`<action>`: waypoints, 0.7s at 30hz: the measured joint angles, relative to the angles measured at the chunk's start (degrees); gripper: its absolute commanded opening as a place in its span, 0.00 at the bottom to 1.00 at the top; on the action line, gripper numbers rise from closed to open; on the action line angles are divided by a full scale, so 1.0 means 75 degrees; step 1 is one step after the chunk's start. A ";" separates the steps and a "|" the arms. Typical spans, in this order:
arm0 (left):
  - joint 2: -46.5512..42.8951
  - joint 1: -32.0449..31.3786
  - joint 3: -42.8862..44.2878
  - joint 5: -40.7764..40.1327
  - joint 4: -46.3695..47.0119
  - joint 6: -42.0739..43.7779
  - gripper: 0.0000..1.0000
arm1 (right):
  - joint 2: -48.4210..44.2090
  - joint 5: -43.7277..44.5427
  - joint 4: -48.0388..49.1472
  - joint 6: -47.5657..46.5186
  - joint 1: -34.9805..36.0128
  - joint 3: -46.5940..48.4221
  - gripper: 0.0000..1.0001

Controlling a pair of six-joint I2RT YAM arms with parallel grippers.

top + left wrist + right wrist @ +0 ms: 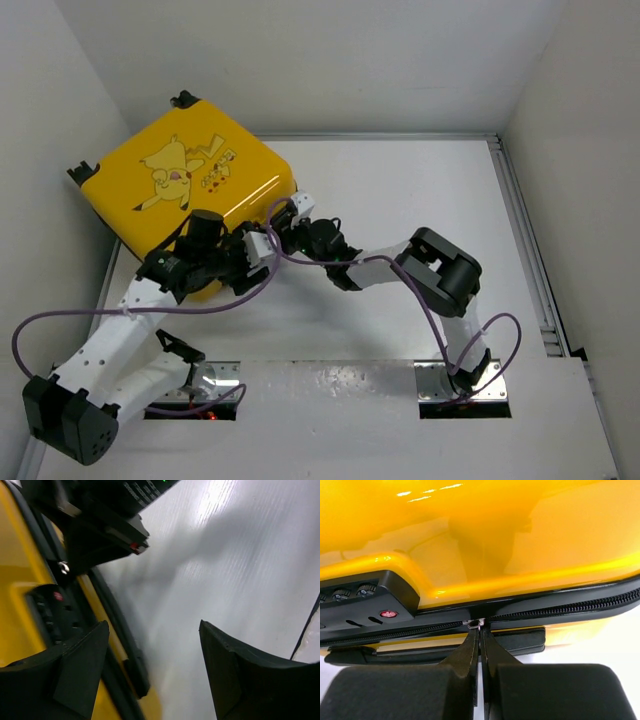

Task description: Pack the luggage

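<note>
The yellow suitcase (185, 190) lies flat and closed at the far left of the tabletop (400, 200), cartoon side up, with both arms reaching to its near right edge. In the right wrist view, the right end effector (480, 630) has its 2 fingers pressed together, and their tips pinch the small metal zipper pull (477, 623) on the black zipper (570, 609) just right of the combination lock (365, 600). The left end effector (152, 630) is spread wide and holds nothing. It hovers at the same edge, one finger over the lock area and the other over bare tabletop.

The grip on the pull looks like the weak point. Only the very fingertips hold a thin metal tab, so a sideways tug along the seam could make it slip out. If the pull comes at an angle to the zipper track, the slider may jam rather than run.

The suitcase is not braced by anything. A firm tug could drag or turn the whole shell on the smooth tabletop instead of moving the slider. The 2 end effectors are also close together here, so a careless sweep by either arm risks a collision.
</note>
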 measured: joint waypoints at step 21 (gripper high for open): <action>0.0000 -0.1521 -0.2634 -0.4549 0.3733 -0.1851 0.73 | 0.0493 -0.0219 0.0026 0.0848 -0.0251 0.0589 0.00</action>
